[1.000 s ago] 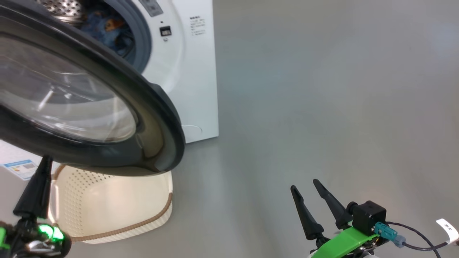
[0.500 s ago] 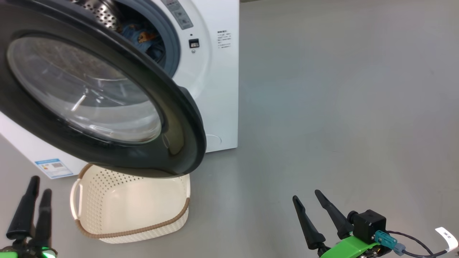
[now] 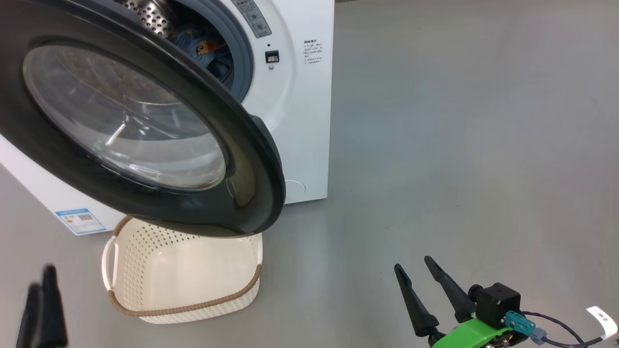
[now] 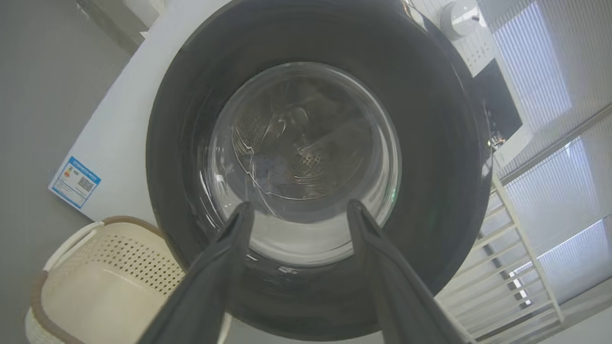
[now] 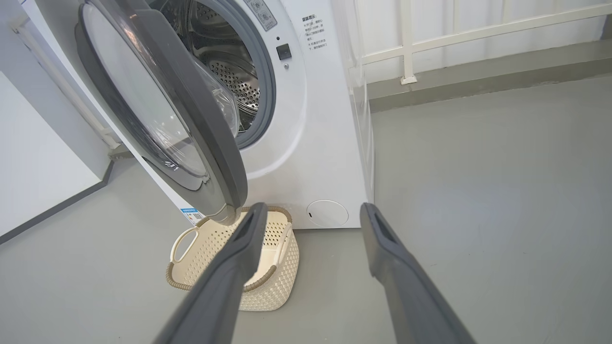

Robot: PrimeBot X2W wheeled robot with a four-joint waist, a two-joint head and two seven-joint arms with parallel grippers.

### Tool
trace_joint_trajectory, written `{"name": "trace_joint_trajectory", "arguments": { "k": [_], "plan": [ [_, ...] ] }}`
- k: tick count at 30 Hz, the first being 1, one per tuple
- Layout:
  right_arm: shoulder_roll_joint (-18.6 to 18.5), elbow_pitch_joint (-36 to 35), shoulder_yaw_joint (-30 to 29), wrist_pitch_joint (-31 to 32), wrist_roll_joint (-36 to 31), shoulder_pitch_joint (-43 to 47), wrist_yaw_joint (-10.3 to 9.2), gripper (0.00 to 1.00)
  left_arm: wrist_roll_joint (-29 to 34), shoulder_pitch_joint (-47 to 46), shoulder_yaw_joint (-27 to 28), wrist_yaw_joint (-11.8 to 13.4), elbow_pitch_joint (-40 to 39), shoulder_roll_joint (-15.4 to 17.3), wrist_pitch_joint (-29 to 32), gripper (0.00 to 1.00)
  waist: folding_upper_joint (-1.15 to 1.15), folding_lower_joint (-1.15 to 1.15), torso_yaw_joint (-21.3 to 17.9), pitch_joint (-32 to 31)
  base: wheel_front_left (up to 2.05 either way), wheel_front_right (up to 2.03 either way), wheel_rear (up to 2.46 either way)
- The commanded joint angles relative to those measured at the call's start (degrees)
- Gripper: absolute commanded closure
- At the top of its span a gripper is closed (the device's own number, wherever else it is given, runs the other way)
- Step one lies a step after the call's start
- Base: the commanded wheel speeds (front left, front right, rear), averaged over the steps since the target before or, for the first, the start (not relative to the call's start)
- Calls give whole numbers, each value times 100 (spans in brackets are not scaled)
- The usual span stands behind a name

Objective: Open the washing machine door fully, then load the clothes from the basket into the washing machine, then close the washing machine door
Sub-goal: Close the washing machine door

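Note:
The washing machine (image 3: 304, 121) is a white box with a steel drum. Its door (image 3: 251, 159), black-rimmed with a glass bowl, stands partly open, swung out over the basket (image 3: 184, 309). Blue clothes (image 3: 208, 48) with an orange figure lie inside the drum. The cream basket sits on the floor below the door's lower edge and looks empty. My left gripper (image 3: 40, 280) is open at the lower left, apart from the door; in the left wrist view its fingers (image 4: 241, 215) face the door glass (image 4: 306, 157). Low on the right, over bare floor, my right gripper (image 3: 412, 263) is open and holds nothing.
A blue energy sticker (image 3: 80, 220) and a round flap (image 3: 295, 191) mark the machine's lower front. Grey floor (image 3: 459, 145) spreads wide to the right. In the right wrist view a white railing (image 5: 430, 43) runs behind the machine and a white wall (image 5: 38, 167) stands left.
The camera has moved, shifting the whole picture rightward. My left gripper has moved away from the door's lower rim toward the lower left corner, and its fingers have parted. The right gripper stays put.

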Motion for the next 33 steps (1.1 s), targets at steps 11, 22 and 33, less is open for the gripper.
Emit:
{"name": "trace_joint_trajectory", "arguments": {
  "k": [11,22,33],
  "plan": [
    [26,-159,127,-69,-70,-54,9,0,2648,-48,323,-39,189,120,-247,0,0,0,5,7,0,0,0],
    [26,-202,131,-69,-103,-53,9,0,4466,218,218,-39,317,8,-248,0,0,0,-61,7,0,0,0],
    [26,-247,133,-69,-160,-43,9,0,5149,423,450,-39,551,-429,-249,0,0,0,-94,-27,0,0,0]
  ]
}}
